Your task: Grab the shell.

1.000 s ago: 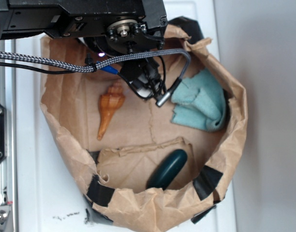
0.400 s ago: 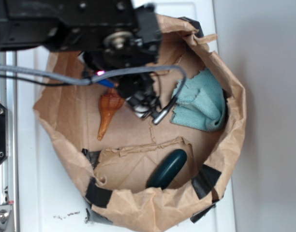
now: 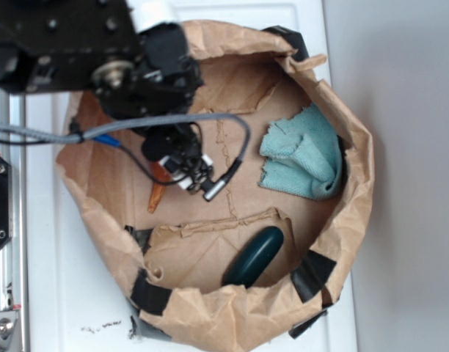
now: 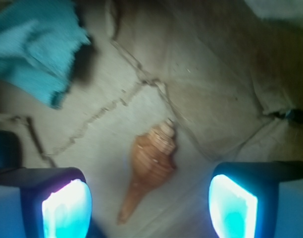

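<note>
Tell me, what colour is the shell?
The shell is orange-tan with faint ridged stripes. The wrist view shows it best.

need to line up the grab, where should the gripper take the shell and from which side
Grip the shell across its wide ridged body, not the thin tail, which would likely slip. Come straight down from above: it lies flat on the brown paper, and the open gripper already straddles it in the wrist view.

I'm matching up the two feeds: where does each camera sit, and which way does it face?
Exterior: overhead, looking down into the paper bag; the black arm and gripper cover most of the shell.
Wrist: on the arm, facing down between two lit fingers; the gripper is open over the shell.
Both show the shell, teal cloth and bag floor.
</note>
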You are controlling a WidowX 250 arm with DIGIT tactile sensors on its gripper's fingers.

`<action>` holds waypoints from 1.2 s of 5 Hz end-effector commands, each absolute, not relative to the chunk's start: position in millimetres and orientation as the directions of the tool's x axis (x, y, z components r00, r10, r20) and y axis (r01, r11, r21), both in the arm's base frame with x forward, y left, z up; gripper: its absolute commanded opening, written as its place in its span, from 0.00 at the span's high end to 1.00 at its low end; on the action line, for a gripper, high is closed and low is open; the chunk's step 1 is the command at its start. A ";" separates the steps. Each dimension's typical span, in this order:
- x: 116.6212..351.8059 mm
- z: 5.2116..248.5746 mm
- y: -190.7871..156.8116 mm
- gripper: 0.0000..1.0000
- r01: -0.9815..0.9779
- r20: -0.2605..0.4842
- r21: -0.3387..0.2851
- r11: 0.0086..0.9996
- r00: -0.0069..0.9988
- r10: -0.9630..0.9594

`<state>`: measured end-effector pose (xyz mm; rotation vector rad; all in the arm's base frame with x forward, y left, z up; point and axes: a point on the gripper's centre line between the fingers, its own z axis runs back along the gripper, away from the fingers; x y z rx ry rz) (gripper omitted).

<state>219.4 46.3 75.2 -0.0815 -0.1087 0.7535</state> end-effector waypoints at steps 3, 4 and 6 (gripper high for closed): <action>232.2 79.9 73.0 0.00 -0.701 0.103 -0.122 0.703 0.695 0.711; 235.2 74.0 71.1 0.00 -0.699 0.104 -0.130 0.703 0.696 0.711; 239.2 36.2 75.3 0.00 -0.656 0.116 -0.120 0.745 0.736 0.667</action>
